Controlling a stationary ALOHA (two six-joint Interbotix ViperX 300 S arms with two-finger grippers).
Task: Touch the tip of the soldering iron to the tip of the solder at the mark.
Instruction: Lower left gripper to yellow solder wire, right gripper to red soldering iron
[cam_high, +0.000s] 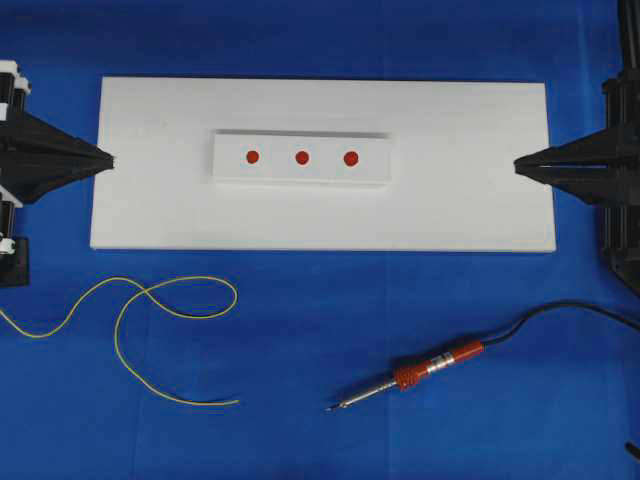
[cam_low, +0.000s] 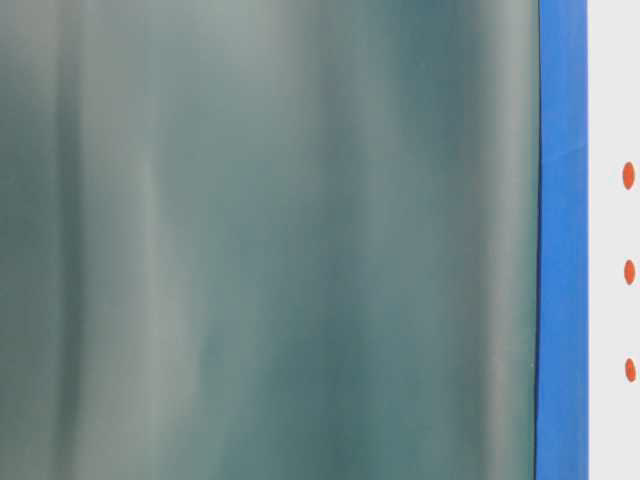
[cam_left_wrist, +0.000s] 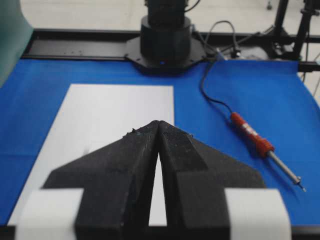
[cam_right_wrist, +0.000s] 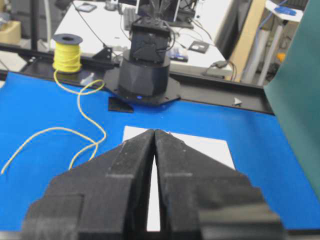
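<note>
My left gripper (cam_high: 110, 160) is closed on nothing, its tip at the left edge of the white board (cam_high: 150, 210). One solder (cam_high: 139, 293) wire curls on the blue mat (cam_high: 320, 330) below that board, free end pointing right. One raised block (cam_high: 300, 175) carries three red marks (cam_high: 302, 157) in a row. One iron (cam_high: 430, 370) lies lower right, tip toward the solder, well apart from it, black cord (cam_high: 560, 312) trailing right. My right gripper (cam_high: 520, 165) is closed, empty, at the board's right edge. Nothing blocks the mat between them.
</note>
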